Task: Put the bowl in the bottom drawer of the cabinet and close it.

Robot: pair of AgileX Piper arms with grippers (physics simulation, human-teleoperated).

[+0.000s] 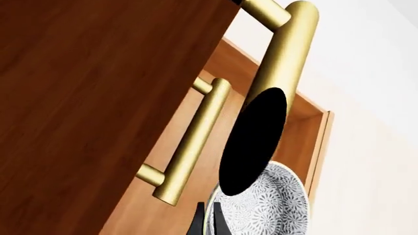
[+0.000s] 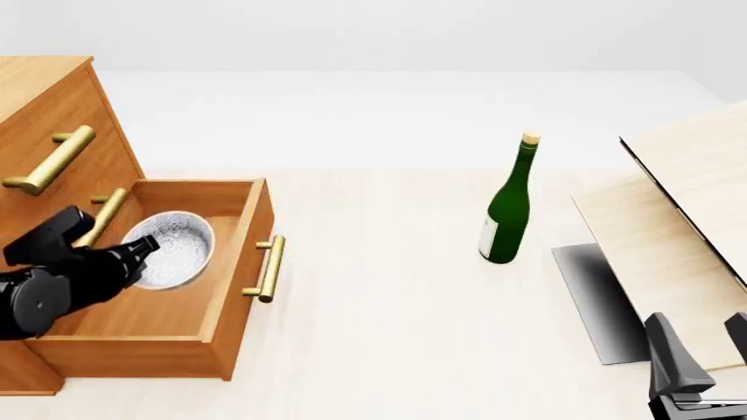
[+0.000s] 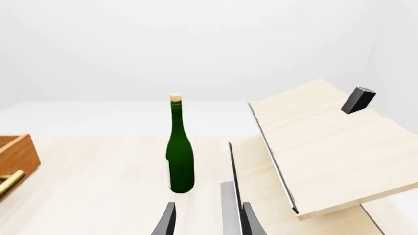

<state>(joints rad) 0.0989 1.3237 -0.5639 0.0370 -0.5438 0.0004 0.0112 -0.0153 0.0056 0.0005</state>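
Observation:
The cabinet [image 2: 47, 114] stands at the far left with its bottom drawer [image 2: 240, 262] pulled out. The speckled bowl [image 2: 175, 249] sits inside the drawer, near its back left. My left gripper [image 2: 140, 248] reaches in from the left and is shut on the bowl's near rim. In the left wrist view the two fingertips [image 1: 196, 223] pinch the rim of the bowl [image 1: 274, 205], close under the brass handles [image 1: 193, 142] of the upper drawers. My right gripper [image 2: 701, 359] is open and holds nothing, low at the front right, far from the cabinet.
A green bottle [image 2: 508, 210] stands upright mid-table, right of the drawer's short brass handle [image 2: 268, 269]. A pale wood box [image 2: 688, 201] with a dark edge lies tilted at the right, above a grey plate [image 2: 589, 297]. The right wrist view shows the bottle [image 3: 179, 152] and the box [image 3: 326, 147] ahead.

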